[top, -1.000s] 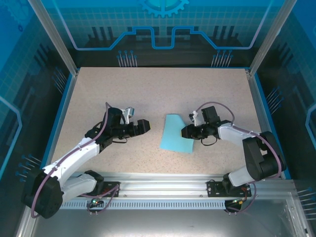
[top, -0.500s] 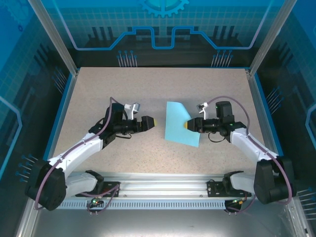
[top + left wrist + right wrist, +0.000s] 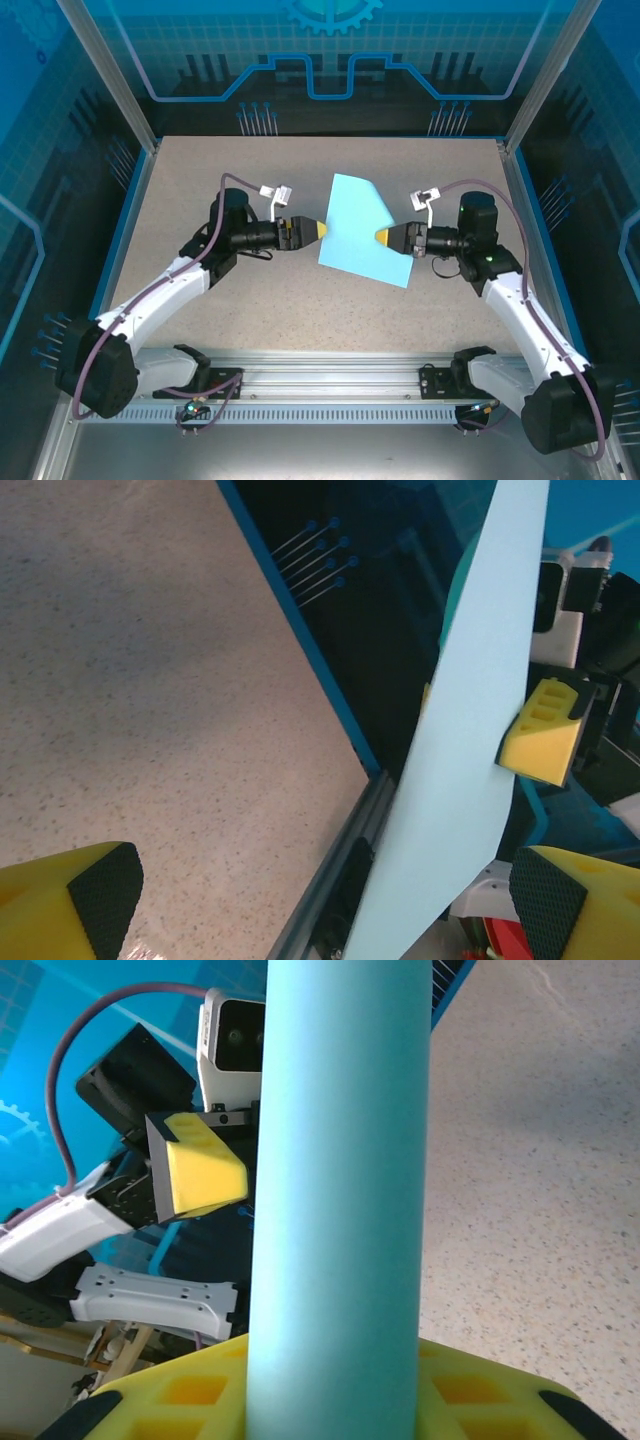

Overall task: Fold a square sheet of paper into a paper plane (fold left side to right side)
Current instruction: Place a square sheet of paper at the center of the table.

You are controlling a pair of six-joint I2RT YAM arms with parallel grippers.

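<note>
Nearest the camera, one metal rail (image 3: 330, 365) ran along the table's edge and carried the bases of two arms. Both arms reached inward over the speckled table (image 3: 250, 160), and their two grippers faced each other tip to tip.

The left gripper (image 3: 318, 229) stood with its jaws spread wide and gripped nothing. In the left wrist view its two yellow pads (image 3: 60, 905) sat far apart at the lower corners. The sheet rose edge-on beyond the gap between them, apart from both pads.

The right gripper (image 3: 382, 236) was pinched narrow on the one square sheet of paper (image 3: 352, 225), at its right edge. The right wrist view showed the light-blue paper (image 3: 340, 1160) standing up from between the yellow pads as a curved band.

The sheet hung between the two grippers, lifted off the table, with its top corner tilted toward the far side. Whether the left fingertips touched its left edge could not be told.

Beyond it lay bare tabletop, then one blue-lit back wall (image 3: 330, 70).
</note>
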